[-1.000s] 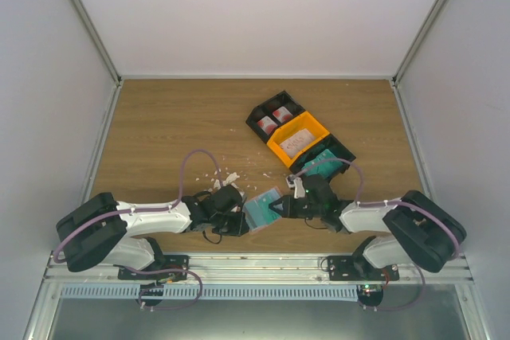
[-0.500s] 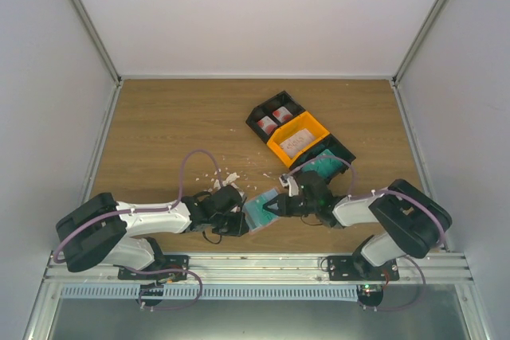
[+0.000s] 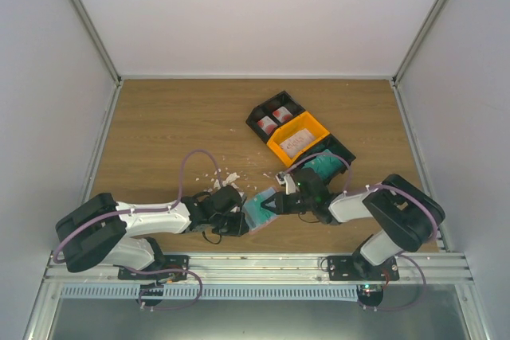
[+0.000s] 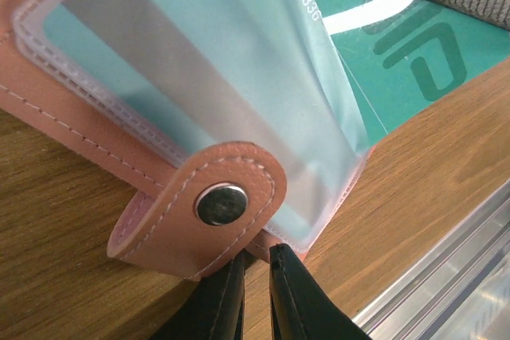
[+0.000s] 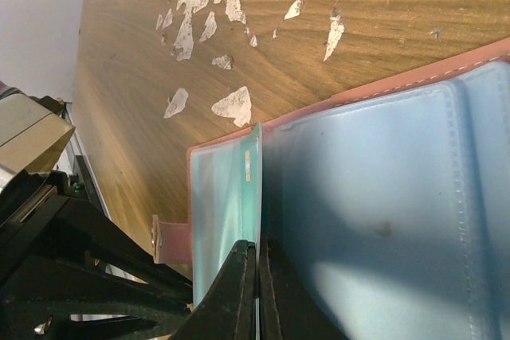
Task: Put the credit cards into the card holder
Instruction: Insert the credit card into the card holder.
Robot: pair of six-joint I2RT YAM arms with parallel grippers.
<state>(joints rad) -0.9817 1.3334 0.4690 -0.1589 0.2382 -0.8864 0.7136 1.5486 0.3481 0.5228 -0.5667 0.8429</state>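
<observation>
The left arm lies low along the near edge of the table (image 3: 175, 125). The left gripper (image 4: 256, 259) has its two black fingers almost together, and they pinch the bottom edge of the card holder (image 4: 80, 125). It comes at the holder from about 8 o'clock.

The card holder is pink and lies open on the wood at 6 o'clock on the table, between the two grippers. Its little tab with a shiny snap button (image 4: 221, 203) curls up just above the left fingers. Its clear sleeves (image 4: 223, 77) stand up a bit from the pink cover.

White crumbs (image 5: 231, 105) are spread on the wood at about 10 o'clock from the holder.

The right gripper (image 5: 256, 251) is at the 3 o'clock side of the holder. Its fingers are pressed together on a thin teal credit card (image 4: 398, 61), whose edge is at the sleeves.

At 1 o'clock from the holder stand three bins in a slanted row. The far black bin (image 3: 253, 117) has white cards with red marks (image 3: 280, 113). The orange bin (image 3: 317, 127) is in the middle. The near black bin (image 3: 341, 147) has more teal cards (image 3: 323, 166).
</observation>
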